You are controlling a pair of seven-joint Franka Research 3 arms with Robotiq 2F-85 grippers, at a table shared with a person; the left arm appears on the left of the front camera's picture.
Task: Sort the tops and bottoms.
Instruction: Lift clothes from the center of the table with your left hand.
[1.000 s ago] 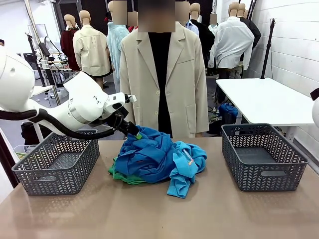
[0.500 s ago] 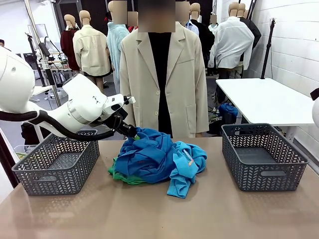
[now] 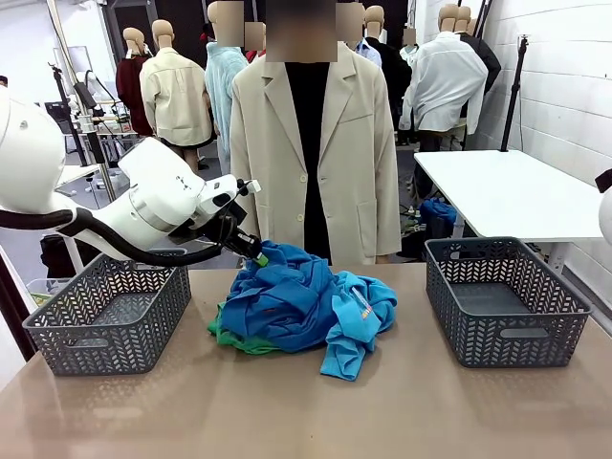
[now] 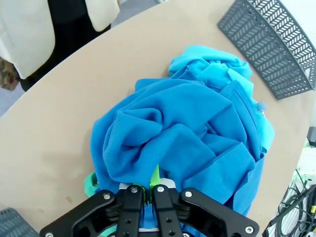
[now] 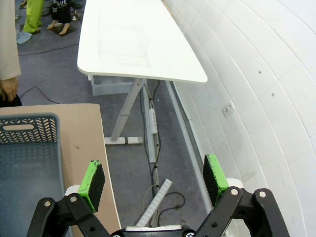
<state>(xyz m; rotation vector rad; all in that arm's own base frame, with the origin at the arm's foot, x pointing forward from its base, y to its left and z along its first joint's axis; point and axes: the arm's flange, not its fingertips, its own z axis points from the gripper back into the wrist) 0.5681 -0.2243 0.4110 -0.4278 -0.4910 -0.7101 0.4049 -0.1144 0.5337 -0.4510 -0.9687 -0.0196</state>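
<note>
The tops point(image 3: 296, 301) lie heaped mid-table: royal blue cloth with a sky blue top point(image 3: 359, 320) at its right. A strip of the green bottoms point(image 3: 234, 339) peeks out under the heap's left edge. My left gripper point(image 3: 256, 256) is at the heap's far left top, shut on a fold of royal blue top. In the left wrist view its pads point(image 4: 150, 187) pinch the blue cloth point(image 4: 187, 133), with green cloth point(image 4: 90, 183) beside them. My right gripper point(image 5: 153, 173) hangs open and bare beyond the table's right edge, over the floor.
A grey basket point(image 3: 105, 320) stands at the table's left and another grey basket point(image 3: 507, 301) at its right, both without clothes. A person in a beige coat point(image 3: 316, 143) stands at the far side. A white table point(image 3: 507, 191) is behind on the right.
My left gripper has closed its jaws on the royal blue cloth at the heap's far left top. The heap and the right arm have stayed put.
</note>
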